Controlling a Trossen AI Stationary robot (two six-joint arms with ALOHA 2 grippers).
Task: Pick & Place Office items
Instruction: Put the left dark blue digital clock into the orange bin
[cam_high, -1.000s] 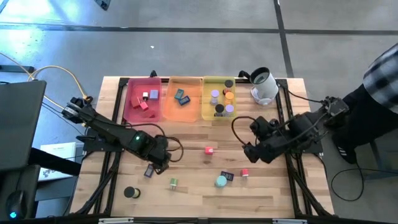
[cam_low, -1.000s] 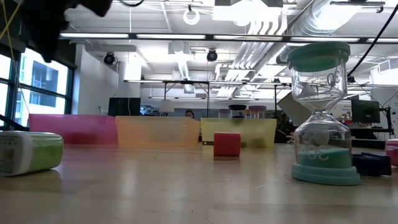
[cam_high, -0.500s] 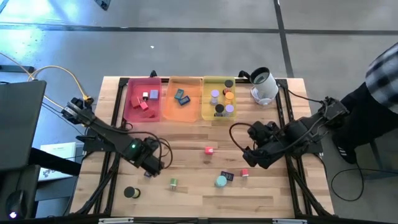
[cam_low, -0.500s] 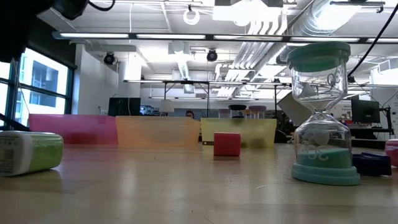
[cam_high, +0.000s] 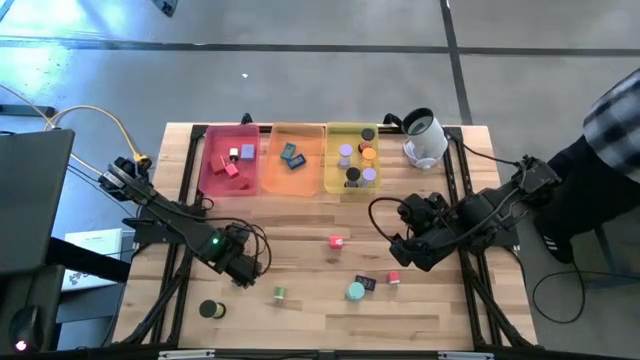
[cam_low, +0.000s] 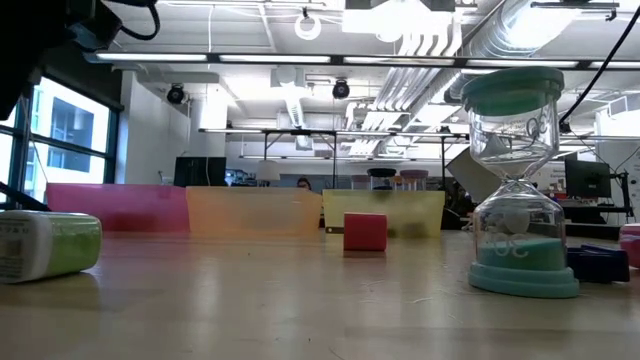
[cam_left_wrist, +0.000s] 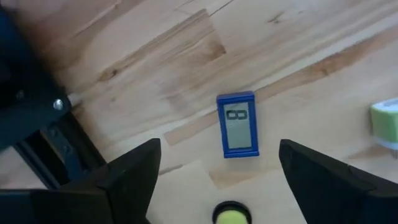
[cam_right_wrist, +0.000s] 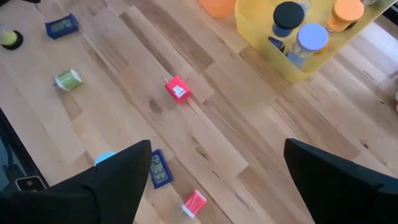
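Office items half sorted: we count about ten in the trays (cam_high: 292, 185), seven loose on the table (cam_high: 300, 330).
Left pincer (cam_high: 240, 277), now lower than a second ago, hangs spread and empty just above the blue rectangle (cam_left_wrist: 237, 124); right pincer (cam_high: 405, 248), also spread, waits near the red cube (cam_high: 337, 241).

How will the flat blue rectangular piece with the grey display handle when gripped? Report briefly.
The flat blue rectangle lies flat on the wooden table, so it likely won't roll or tip. It looks rigid and light. Its low edges may slip when pinched.
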